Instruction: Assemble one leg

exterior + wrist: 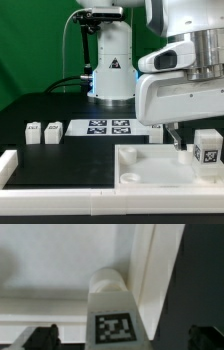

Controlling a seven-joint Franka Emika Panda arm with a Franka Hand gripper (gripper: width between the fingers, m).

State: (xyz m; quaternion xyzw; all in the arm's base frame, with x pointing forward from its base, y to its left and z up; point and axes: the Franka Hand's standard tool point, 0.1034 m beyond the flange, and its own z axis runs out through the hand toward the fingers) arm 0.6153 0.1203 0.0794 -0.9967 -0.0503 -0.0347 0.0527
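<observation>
At the exterior view's right end of the square panel (150, 168), the leg (207, 149) is standing on or just against the panel, its tagged face turned outward. The gripper (122, 337) is hanging directly over it. Seen from the wrist, the dark fingertips (44, 336) are sitting wide on either side of the leg with clear gaps, so the hand is spread and gripping nothing. It is straddling the part, not pinching it. That spacing is probably leaving room for the fingers to drop around the block before closing on its flat sides.

The leg's rounded end is pointing at the panel's white surface, close beside the panel's edge, where the dark table (70, 150) is showing. This suggests it is being lined up with a corner hole, though the hole itself is hidden.

Well apart from the panel, toward the exterior view's left, two spare legs (33, 130) are waiting side by side, out of the arm's way. Just behind the panel, the marker board (110, 126) is lying flat.
</observation>
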